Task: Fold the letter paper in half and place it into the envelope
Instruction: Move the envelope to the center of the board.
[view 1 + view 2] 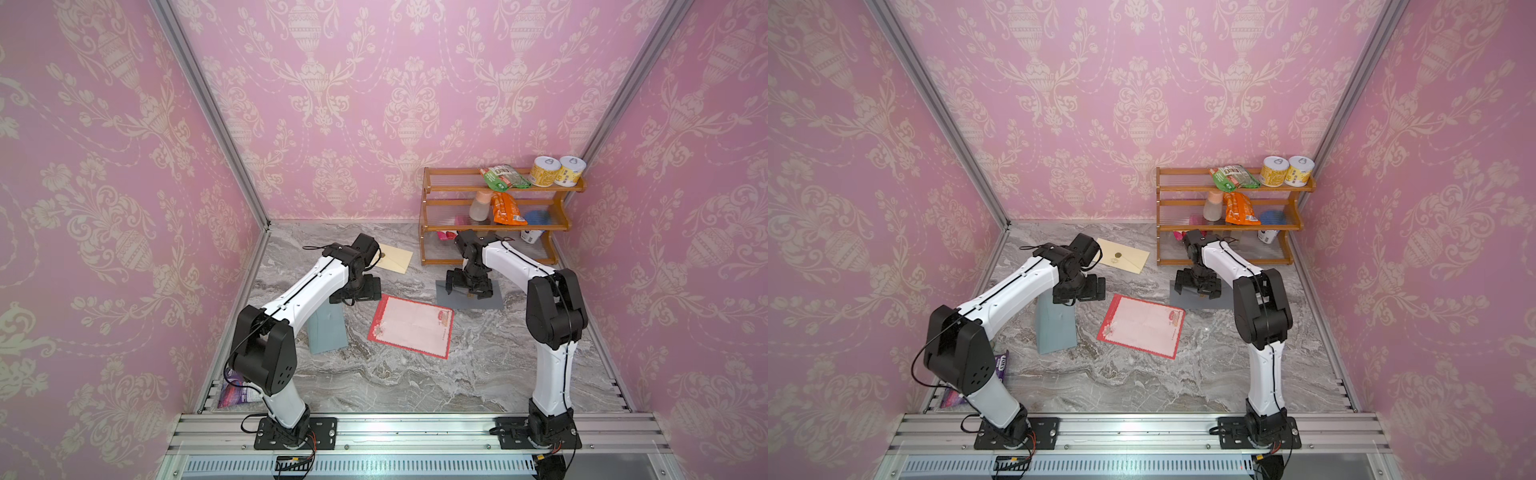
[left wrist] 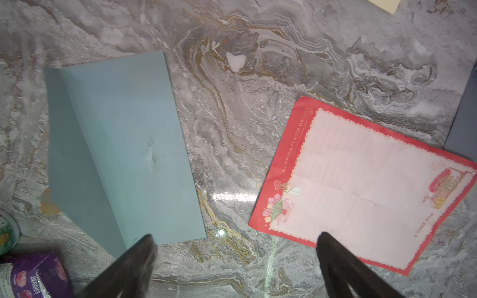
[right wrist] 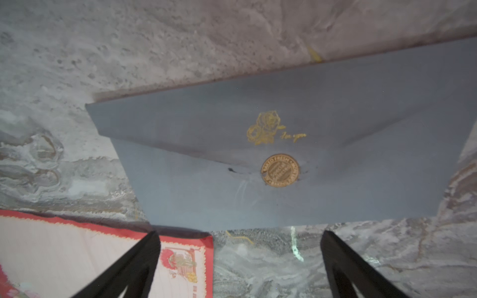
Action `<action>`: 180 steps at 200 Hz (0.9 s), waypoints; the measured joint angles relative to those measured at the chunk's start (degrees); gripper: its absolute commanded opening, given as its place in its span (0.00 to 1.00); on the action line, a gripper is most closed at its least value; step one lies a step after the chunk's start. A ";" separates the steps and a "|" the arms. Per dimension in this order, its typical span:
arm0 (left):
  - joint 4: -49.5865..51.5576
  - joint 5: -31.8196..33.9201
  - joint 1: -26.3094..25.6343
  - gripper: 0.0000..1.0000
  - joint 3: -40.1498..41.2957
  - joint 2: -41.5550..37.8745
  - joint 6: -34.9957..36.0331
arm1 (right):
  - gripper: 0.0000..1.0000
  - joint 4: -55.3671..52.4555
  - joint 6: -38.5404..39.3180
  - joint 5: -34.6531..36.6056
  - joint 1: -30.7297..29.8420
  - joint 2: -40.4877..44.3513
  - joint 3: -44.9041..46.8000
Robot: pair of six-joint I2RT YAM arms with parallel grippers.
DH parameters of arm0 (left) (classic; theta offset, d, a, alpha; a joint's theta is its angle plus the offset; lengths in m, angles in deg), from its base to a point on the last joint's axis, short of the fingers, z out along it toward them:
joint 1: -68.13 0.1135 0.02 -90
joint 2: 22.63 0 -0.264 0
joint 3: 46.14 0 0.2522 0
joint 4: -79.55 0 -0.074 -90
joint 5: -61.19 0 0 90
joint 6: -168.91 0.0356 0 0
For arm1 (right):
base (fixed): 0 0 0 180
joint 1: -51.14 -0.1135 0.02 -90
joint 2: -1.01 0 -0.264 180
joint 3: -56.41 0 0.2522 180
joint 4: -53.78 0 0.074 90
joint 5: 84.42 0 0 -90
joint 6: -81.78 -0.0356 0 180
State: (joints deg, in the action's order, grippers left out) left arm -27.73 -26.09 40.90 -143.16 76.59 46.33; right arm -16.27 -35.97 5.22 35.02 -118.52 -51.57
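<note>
The letter paper point(image 1: 411, 326) point(image 1: 1142, 326), pink with a red border, lies flat and unfolded on the marble table point(image 1: 395, 382). Three envelopes lie around it: a teal one point(image 1: 328, 328) point(image 2: 124, 154) to its left, a grey-blue one point(image 1: 498, 300) point(image 3: 284, 154) with a gold seal behind it on the right, and a cream one point(image 1: 397, 257) at the back. My left gripper point(image 1: 356, 291) point(image 2: 235, 240) hovers open between the teal envelope and the paper point(image 2: 361, 185). Above the grey-blue envelope's near edge, my right gripper point(image 1: 469, 286) point(image 3: 240, 234) is open and empty.
A wooden shelf rack point(image 1: 498, 226) holding cans, snack packets and a bottle stands at the back right, just behind the right arm. A purple snack packet point(image 1: 235, 392) point(image 2: 33, 276) lies at the front left edge. Pink walls enclose three sides.
</note>
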 measured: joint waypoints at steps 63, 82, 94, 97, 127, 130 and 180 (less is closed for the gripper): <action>-1.29 -2.73 -8.52 0.99 -6.97 11.39 -1.88 | 1.00 -1.05 1.07 2.05 1.66 -6.14 -4.13; -1.38 -3.52 -9.77 0.99 -8.09 12.70 -1.90 | 1.00 -1.25 1.75 2.38 2.27 -6.86 -5.25; -1.51 -3.96 -10.12 0.99 -8.57 13.18 -2.01 | 1.00 -1.27 2.29 2.62 2.84 -7.08 -5.60; -1.49 -3.98 -10.14 0.99 -8.70 13.29 -2.01 | 1.00 -1.29 2.34 2.71 2.95 -7.10 -5.68; -1.51 -4.22 -10.14 0.99 -9.99 14.29 -2.05 | 1.00 -1.73 3.72 3.72 5.18 -8.22 -7.58; -1.51 -4.31 -10.14 0.99 -10.05 14.38 -2.05 | 1.00 -1.77 3.82 3.87 5.38 -8.31 -7.80; -1.44 -5.05 -10.14 0.99 -11.67 16.04 -2.05 | 0.71 -3.30 6.34 5.92 7.37 -8.74 -9.25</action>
State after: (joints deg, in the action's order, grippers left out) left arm -29.17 -31.14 30.76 -154.84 92.63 44.28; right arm -19.57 -29.63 11.14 42.38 -127.26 -60.81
